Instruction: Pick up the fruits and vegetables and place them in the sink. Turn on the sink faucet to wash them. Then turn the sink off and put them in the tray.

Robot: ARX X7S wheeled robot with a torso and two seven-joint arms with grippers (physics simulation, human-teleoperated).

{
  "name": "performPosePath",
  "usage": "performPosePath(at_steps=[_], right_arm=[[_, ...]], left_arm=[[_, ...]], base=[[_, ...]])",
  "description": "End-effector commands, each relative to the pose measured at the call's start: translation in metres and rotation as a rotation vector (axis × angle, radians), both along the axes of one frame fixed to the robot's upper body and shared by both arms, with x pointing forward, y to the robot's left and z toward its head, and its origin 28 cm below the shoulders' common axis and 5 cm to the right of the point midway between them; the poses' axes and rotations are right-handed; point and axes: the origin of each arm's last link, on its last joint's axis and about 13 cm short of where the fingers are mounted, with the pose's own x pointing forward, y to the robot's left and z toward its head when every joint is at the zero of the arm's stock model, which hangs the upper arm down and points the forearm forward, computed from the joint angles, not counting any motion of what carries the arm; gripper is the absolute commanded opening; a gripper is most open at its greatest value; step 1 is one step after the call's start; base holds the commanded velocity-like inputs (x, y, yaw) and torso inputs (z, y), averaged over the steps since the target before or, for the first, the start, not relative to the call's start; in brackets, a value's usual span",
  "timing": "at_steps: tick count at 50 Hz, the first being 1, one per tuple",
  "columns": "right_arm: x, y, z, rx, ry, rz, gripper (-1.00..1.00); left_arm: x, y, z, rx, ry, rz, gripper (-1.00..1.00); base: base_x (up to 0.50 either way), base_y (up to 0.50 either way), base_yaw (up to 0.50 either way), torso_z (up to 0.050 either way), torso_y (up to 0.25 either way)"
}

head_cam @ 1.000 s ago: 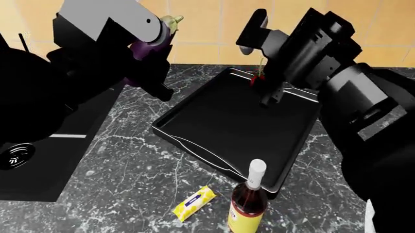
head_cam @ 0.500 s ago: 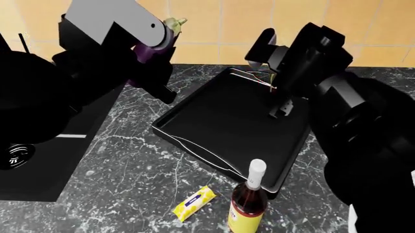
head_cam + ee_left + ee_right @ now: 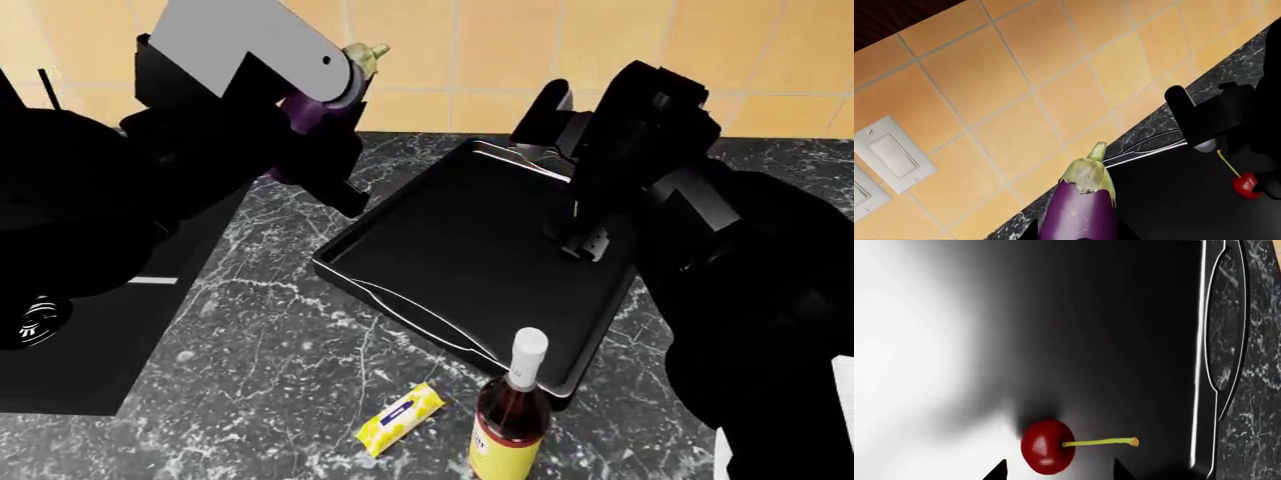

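My left gripper (image 3: 315, 108) is shut on the purple eggplant (image 3: 1077, 215) and holds it in the air above the counter, between the sink (image 3: 94, 345) and the tray (image 3: 454, 250). The eggplant's green stem cap (image 3: 368, 52) points at the tiled wall. My right gripper (image 3: 1059, 475) hangs low over the tray's far end with its jaws apart. The red cherry (image 3: 1047, 446) sits between the fingertips, with a gap on each side and its shadow on the tray floor. It also shows in the left wrist view (image 3: 1246, 184). The head view hides it.
A yellow-labelled dark bottle (image 3: 513, 420) and a small yellow packet (image 3: 398, 418) stand on the marble counter in front of the tray. The sink drain (image 3: 40, 318) shows at the left. Wall switches (image 3: 891, 155) are on the tiles. The left arm hides the faucet.
My right gripper has moved down and to the right over the tray. The cherry, seen between its fingers a second ago, no longer shows in the head view. My left arm with the eggplant has shifted slightly right.
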Motion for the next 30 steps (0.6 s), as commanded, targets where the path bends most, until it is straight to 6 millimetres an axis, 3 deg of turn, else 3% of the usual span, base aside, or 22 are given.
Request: performPosePath(at_steps=[1,8,13,30], right_arm=[[0.0,-0.002,0.001,-0.009,0.016,0.009,1.0],[-0.001,-0.003,0.011,0.004,-0.021,0.018,1.0],[-0.013,-0.007,0.022,0.01,-0.06,0.024,1.0],[-0.054,-0.024,0.034,0.054,-0.175,0.033,1.0]], left_arm=[[0.002,-0.002,-0.001,-0.006,0.002,0.011,-1.0],[0.007,-0.007,-0.004,0.016,-0.012,-0.003,-1.0],[0.019,-0.015,-0.006,0.01,-0.014,-0.004,-1.0],[0.076,-0.051,-0.03,-0.009,0.093,0.007,-1.0]], base=[[0.0,0.0,0.0,0.0,0.0],[0.0,0.0,0.0,0.0,0.0],[0.0,0.0,0.0,0.0,0.0],[0.0,0.0,0.0,0.0,0.001]])
